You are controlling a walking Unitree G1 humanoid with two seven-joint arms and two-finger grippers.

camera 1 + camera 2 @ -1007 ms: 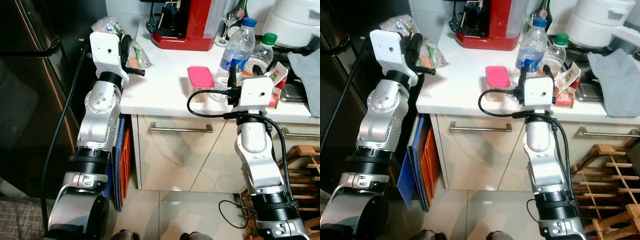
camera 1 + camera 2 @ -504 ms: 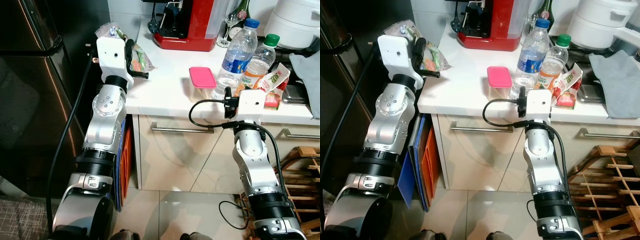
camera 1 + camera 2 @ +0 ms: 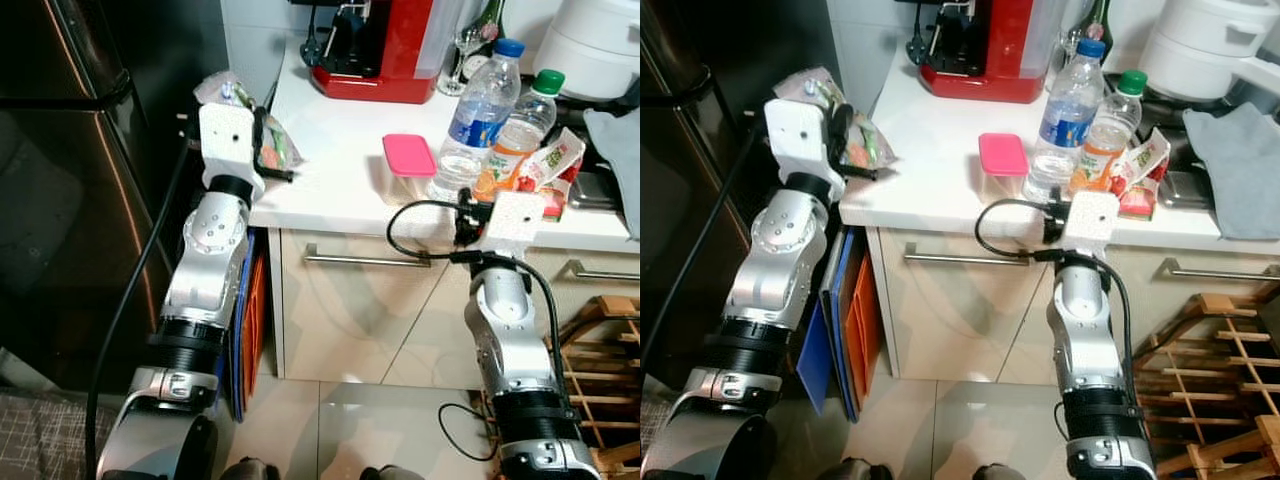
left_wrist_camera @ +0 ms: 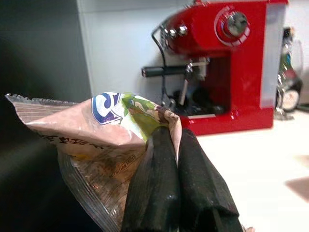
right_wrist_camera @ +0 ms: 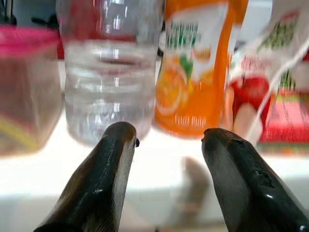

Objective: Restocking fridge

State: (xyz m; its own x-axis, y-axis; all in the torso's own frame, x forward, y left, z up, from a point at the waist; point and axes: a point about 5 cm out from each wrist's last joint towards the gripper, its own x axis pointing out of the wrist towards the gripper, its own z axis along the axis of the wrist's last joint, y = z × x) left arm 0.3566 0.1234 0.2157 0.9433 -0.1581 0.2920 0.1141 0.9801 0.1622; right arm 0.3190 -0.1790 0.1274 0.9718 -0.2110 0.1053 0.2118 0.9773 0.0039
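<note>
A crinkled plastic snack bag (image 4: 104, 140) is held up over the left corner of the white table (image 3: 340, 150), right beside the dark fridge (image 3: 70, 180). The left gripper (image 4: 176, 193) has its jaws pressed together on the bag's top edge, with the printed film bunched up around the black fingers (image 4: 154, 183). Behind it, at the back of the table, stands a red coffee machine (image 3: 385, 45).

Further along the table sits a clear box with a pink lid (image 3: 408, 165). Just beside the box stands a water bottle (image 3: 478, 110) with a blue cap, and touching it, or nearly so, an orange juice bottle (image 3: 512, 135) with a green cap. Red and green juice pouches (image 3: 552, 165) lie beside the juice bottle. A white rice cooker (image 3: 600, 45) and a grey cloth (image 3: 618, 150) are at the far right of the table.

The right gripper (image 5: 169, 140) is at the front edge of the table, facing the water bottle and the juice bottle. Its jaws stand wide apart and hold nothing; the right wrist view is blurred.

Under the table are cream drawers with metal handles (image 3: 360, 260). Blue and orange trays (image 3: 250, 310) stand on edge between the drawers and the fridge. A wooden rack (image 3: 605, 340) stands on the floor to the right.
</note>
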